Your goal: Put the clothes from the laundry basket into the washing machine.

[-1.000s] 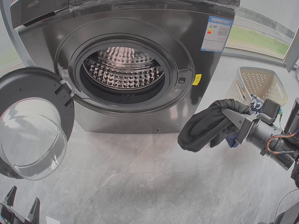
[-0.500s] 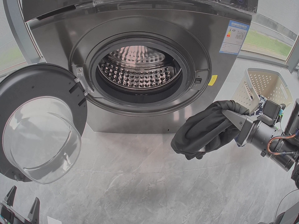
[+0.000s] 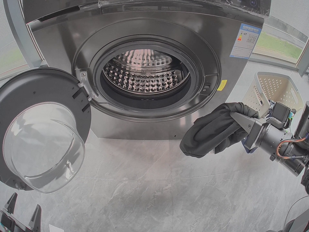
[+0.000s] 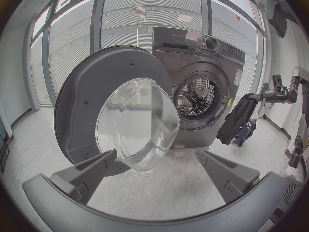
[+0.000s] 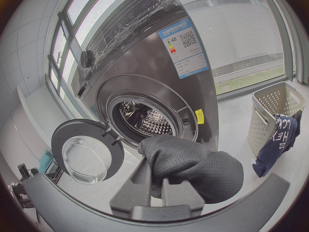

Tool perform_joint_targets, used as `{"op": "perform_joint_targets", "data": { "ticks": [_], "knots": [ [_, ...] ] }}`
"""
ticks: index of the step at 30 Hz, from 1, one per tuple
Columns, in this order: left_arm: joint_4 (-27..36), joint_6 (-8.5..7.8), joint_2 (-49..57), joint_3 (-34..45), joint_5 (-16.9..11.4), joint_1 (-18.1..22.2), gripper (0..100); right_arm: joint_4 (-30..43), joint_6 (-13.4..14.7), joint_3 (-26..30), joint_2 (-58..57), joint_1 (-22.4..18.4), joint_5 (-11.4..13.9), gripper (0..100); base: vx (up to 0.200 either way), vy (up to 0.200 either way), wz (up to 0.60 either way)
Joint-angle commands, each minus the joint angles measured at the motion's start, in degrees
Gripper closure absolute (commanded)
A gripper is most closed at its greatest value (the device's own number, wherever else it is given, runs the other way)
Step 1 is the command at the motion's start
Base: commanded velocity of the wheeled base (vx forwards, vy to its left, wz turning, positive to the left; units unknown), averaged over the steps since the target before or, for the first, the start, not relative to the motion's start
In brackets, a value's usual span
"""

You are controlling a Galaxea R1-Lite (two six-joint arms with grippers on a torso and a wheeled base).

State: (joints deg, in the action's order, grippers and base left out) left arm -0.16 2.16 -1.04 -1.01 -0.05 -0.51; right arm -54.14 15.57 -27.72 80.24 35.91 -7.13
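Straight ahead stands the washer (image 3: 206, 36), its steel drum (image 3: 145, 71) showing through the round opening. Its door (image 3: 38, 87) is swung wide to the left, glass bowl facing outward. To the washer's right, well apart from the opening, a pale perforated basket (image 3: 273, 84) sits on the grey floor by the window. A black garment (image 3: 209, 132) hangs bunched in the air between basket and washer, below and to the right of the opening, clear of the floor. A navy garment (image 5: 276, 139) with white print droops over the basket's rim and down its outside. The right gripper (image 3: 236, 117) is clamped on the black garment's upper edge, fingers pinched together through the cloth. The left gripper (image 4: 155, 152) sits low near the door, fingers spread wide and holding nothing.
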Motion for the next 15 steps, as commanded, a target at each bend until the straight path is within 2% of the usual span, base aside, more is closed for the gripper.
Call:
{"op": "perform_joint_targets", "data": {
  "ticks": [1, 15],
  "knots": [
    [0.0, -0.05, 0.9, 0.9, 0.0, 0.0, 0, 0.0, 0.0, -0.1, 0.2, -0.1, 0.0, 100, 0.000, 0.000, 0.00],
    [0.0, -0.14, 0.9, 0.9, 0.0, 0.1, 0, 0.0, 0.2, 0.6, 0.3, 0.6, 0.0, 100, 0.000, 0.000, 0.00]
  ]
}}
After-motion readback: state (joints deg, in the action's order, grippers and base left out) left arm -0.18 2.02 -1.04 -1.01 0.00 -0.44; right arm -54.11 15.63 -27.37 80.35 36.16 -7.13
